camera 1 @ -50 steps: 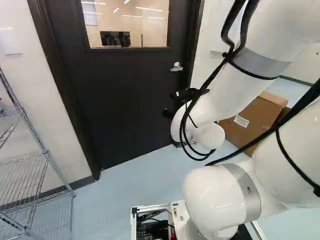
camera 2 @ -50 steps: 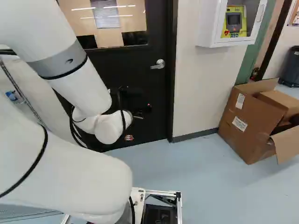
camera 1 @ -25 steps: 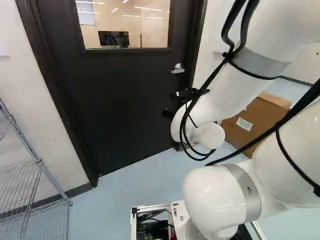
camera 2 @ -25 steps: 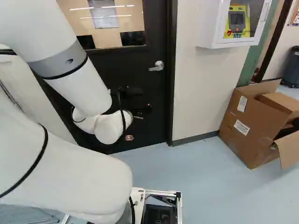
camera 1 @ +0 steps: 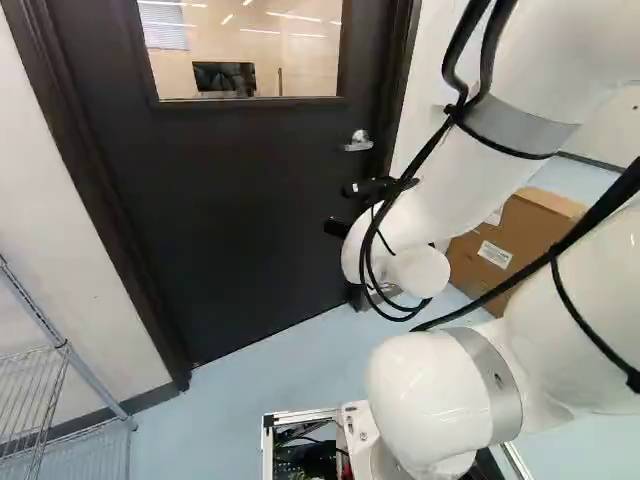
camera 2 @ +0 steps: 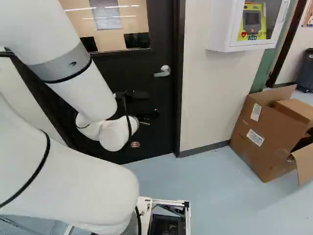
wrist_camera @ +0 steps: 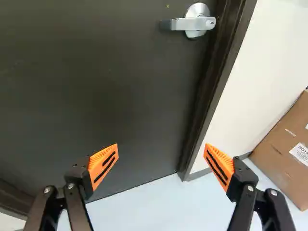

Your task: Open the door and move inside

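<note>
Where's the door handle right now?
In the wrist view, the handle sits ahead of the open gripper, on the dark door, near the frame on the side toward the cardboard box.

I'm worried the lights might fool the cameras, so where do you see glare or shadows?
Left base view: bright streaks in the door window, glints on the white arm; right base view: streaks in the window too, a soft shadow on the floor by the cardboard box; wrist view: shine on the door handle, a dark shadow beside its lever's free end.
</note>
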Robot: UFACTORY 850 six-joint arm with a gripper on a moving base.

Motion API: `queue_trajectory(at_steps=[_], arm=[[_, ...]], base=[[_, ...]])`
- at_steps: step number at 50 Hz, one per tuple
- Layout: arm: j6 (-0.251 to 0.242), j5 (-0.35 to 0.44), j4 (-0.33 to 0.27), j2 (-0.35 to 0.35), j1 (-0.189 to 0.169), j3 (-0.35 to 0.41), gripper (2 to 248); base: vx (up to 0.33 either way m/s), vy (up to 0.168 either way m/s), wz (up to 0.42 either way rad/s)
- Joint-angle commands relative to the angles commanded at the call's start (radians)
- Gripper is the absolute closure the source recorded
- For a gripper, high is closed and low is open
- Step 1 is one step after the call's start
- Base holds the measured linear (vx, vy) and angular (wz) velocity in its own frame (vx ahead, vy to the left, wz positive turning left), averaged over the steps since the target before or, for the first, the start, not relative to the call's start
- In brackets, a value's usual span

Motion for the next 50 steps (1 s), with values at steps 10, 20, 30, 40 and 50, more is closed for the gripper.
queue_trajectory(at_steps=[10, 20, 30, 40, 50], arm=[[0.000, 0.000, 0.000, 0.000, 0.000, 0.000, 3], [0.000, 0.000, 0.000, 0.000, 0.000, 0.000, 3], [0.000, 0.000, 0.000, 0.000, 0.000, 0.000, 3], [0.000, 0.000, 0.000, -0.001, 0.000, -0.001, 3], [0.000, 0.000, 0.000, -0.001, 0.000, -0.011, 3]], base=[[0.101, 0.000, -0.014], [0.082, 0.000, -0.011], [0.018, 0.001, -0.003], [-0.002, 0.000, 0.001], [0.000, 0.000, 0.000]])
